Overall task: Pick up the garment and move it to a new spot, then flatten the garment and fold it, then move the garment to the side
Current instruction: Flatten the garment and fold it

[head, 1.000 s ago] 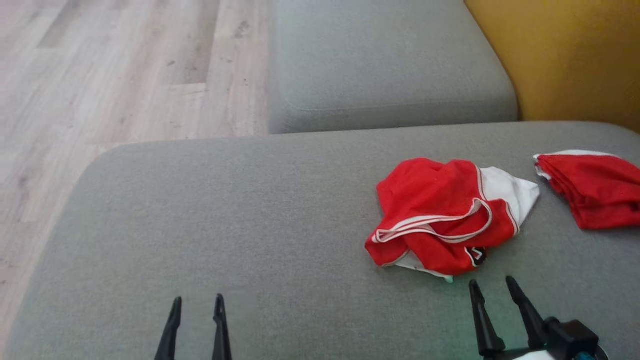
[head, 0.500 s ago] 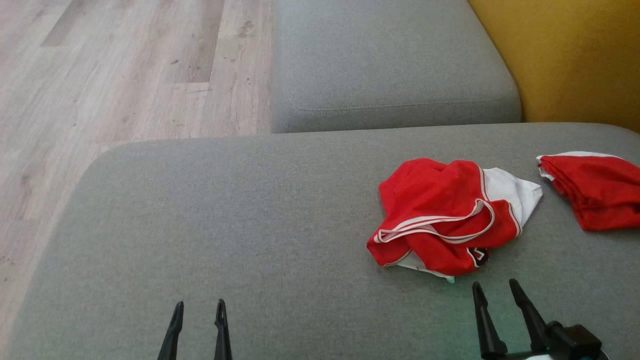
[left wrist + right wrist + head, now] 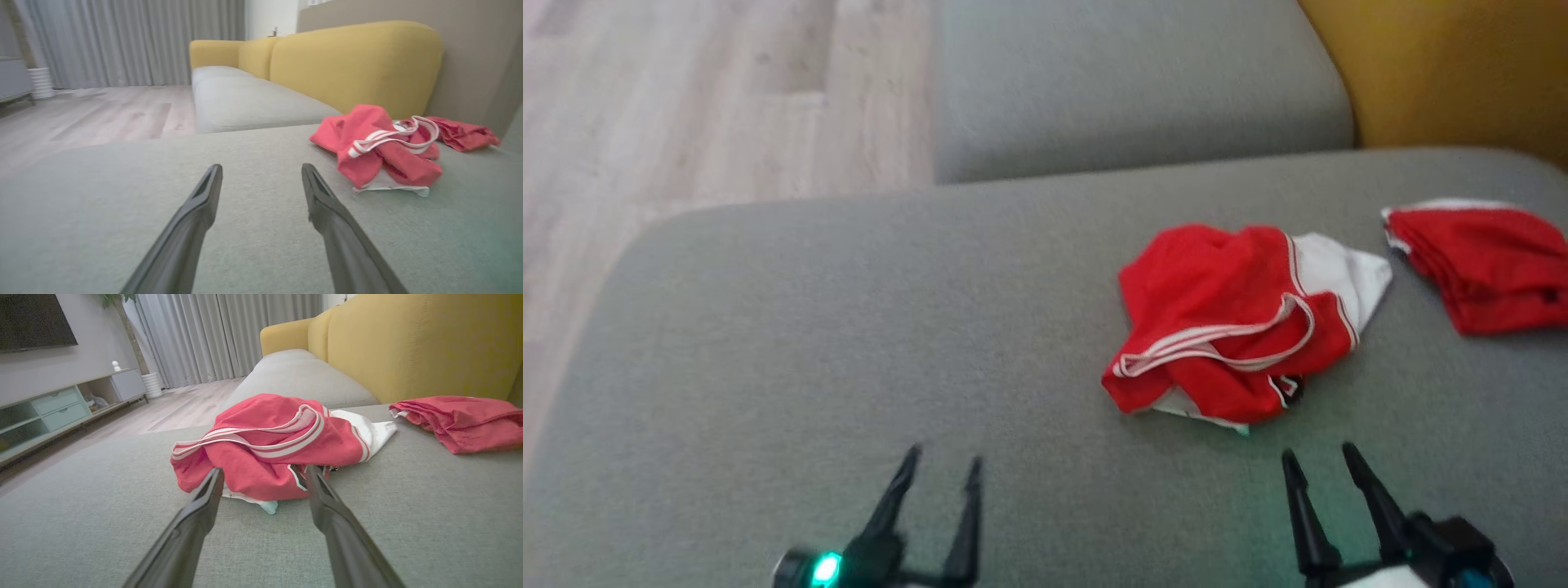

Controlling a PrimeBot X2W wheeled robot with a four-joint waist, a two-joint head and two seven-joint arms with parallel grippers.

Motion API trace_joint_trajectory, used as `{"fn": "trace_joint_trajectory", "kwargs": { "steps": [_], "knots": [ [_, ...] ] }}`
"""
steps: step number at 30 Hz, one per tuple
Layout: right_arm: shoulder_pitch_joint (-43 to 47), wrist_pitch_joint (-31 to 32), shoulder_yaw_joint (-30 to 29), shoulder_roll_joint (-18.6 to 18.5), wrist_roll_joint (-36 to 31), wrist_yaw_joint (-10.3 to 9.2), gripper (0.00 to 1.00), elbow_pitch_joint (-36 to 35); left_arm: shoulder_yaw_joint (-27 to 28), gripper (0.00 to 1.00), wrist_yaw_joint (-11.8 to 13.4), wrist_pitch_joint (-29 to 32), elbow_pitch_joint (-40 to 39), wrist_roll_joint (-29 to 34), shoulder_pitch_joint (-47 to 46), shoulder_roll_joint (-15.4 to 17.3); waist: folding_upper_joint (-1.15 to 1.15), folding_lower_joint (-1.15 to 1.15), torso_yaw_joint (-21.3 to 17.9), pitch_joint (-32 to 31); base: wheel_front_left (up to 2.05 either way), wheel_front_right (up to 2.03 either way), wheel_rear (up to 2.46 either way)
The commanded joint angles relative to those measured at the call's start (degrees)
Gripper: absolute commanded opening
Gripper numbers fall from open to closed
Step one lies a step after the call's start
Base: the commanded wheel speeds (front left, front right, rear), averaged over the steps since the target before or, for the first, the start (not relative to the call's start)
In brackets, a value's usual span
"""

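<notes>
While the right claw [image 3: 1316, 453] hovers spread and empty just short of the crumpled red-and-white garment [image 3: 1217, 327], the left claw [image 3: 944, 456] hangs spread too, well apart over the bare sofa [image 3: 809, 327]. The cloth looks light, soft and limp, so it will likely sag when lifted. Its raised white-striped hem [image 3: 1217, 339] seems the easiest fold to pinch.

The folded red cloth [image 3: 1486, 265] at three o'clock on the grey fabric sofa cushion [image 3: 849, 343] runs off the head view's edge. The crumpled red-and-white mesh garment [image 3: 1225, 318] buries its own white underside, and the dark badge [image 3: 1290, 388] at its five o'clock is too smeared to read.
</notes>
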Motion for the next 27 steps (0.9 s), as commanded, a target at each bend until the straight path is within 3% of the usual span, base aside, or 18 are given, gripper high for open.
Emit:
{"fn": "trace_joint_trajectory", "kwargs": {
  "steps": [1,12,20,21,22,23,27],
  "knots": [
    [-4.19,-0.22,1.54,-1.22,0.32,0.37,1.0,-2.21,0.98,1.0,-0.26,-0.46,-0.97,0.71,-4.41,-0.24,0.0,0.0,-2.02,2.41,0.0,0.0,0.0],
    [-10.75,-0.22,3.98,-2.28,0.63,0.37,1.0,-3.43,-10.12,1.0,-4.14,-0.46,19.69,6.24,-28.66,-0.22,0.0,0.0,-11.46,14.14,0.0,0.0,0.0],
    [-12.23,-0.22,4.11,-1.43,0.92,0.37,1.0,-3.06,-10.35,1.0,-4.89,-0.46,22.67,7.05,-34.3,0.51,0.0,0.0,-15.75,15.99,0.0,0.0,0.0],
    [-12.22,-0.22,4.08,-1.33,0.91,0.37,1.0,-3.0,-10.23,0.55,-4.97,-0.46,22.48,6.88,-34.39,0.59,0.0,0.0,-15.97,15.94,0.0,0.0,0.0],
    [-12.24,-0.22,4.09,-1.23,0.91,0.37,1.0,-2.89,-10.15,0.22,-5.12,-0.46,21.82,6.77,-34.56,0.71,0.0,0.0,-16.22,15.85,0.0,0.0,0.0],
    [-12.26,-0.22,4.17,-1.14,0.91,0.37,1.0,-2.78,-10.12,0.0,-5.28,-0.46,21.37,6.69,-34.6,0.89,0.0,0.0,-16.46,15.67,0.0,0.0,0.0],
    [-12.17,-0.22,4.43,-0.69,0.92,0.37,1.0,-2.33,-10.81,0.0,-7.23,-0.46,18.49,5.96,-35.0,1.0,0.0,0.0,-17.5,13.97,0.0,0.0,0.0]
  ]
}}
